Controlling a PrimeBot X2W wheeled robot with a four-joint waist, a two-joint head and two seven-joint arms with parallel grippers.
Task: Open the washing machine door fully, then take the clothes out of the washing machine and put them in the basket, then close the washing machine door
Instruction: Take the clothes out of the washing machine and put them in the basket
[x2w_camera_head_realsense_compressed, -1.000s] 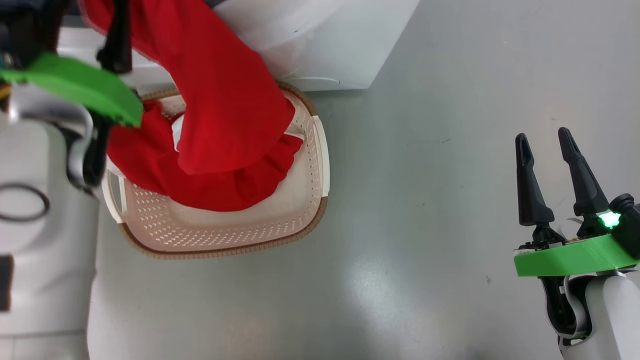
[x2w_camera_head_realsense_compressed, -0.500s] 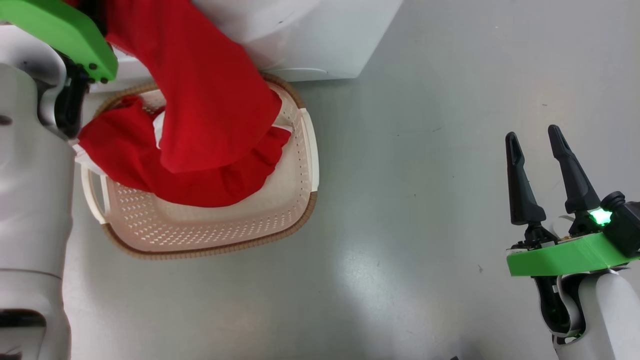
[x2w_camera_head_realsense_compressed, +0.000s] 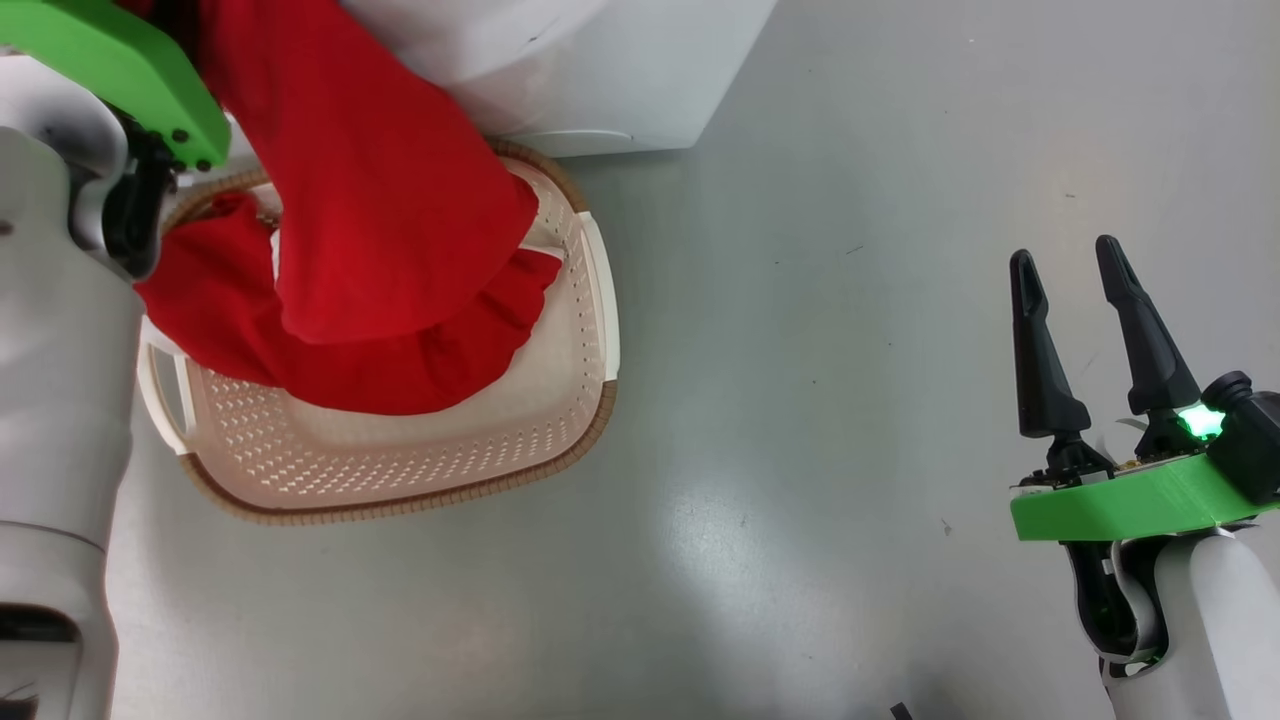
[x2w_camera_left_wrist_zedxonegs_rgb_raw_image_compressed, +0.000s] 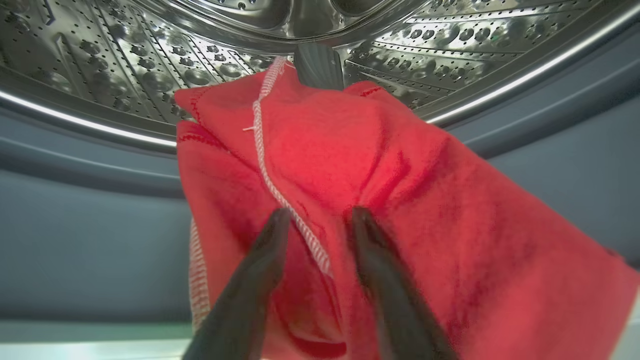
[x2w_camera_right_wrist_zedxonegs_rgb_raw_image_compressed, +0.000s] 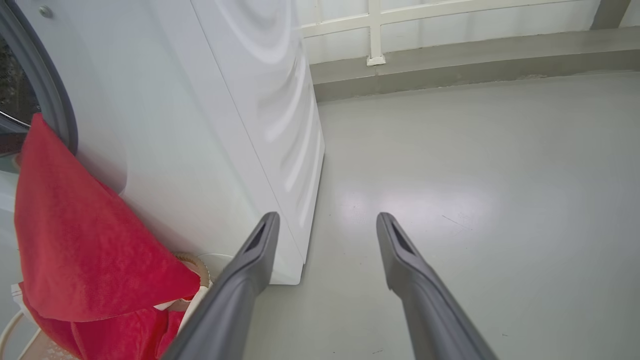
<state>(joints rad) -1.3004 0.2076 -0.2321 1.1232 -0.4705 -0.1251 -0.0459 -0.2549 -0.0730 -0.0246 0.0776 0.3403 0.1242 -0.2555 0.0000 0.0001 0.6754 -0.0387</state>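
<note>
Fuzzy clothes (x2w_camera_left_wrist_zedxonegs_rgb_raw_image_compressed: 400, 150), glossy steel drum (x2w_camera_left_wrist_zedxonegs_rgb_raw_image_compressed: 150, 65)

Head view: clothes (x2w_camera_head_realsense_compressed: 380, 220) and the left arm (x2w_camera_head_realsense_compressed: 60, 350) cover the basket's (x2w_camera_head_realsense_compressed: 400, 465) far and left parts; the top edge cuts off the washer (x2w_camera_head_realsense_compressed: 620, 80). Left wrist view: the left gripper (x2w_camera_left_wrist_zedxonegs_rgb_raw_image_compressed: 320, 220) is blurred against the clothes; grip undeterminable.

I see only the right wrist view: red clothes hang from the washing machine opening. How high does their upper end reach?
Observer: In the left wrist view, the clothes reach across the grey gasket and past the lip of the steel drum.
Operator: Does the left end effector hold them?
Observer: Its fingers stand either side of a fold; whether they pinch, I cannot tell.
Operator: And the lower end?
Observer: Head view: it lies in the basket, whose near half is bare.
</note>
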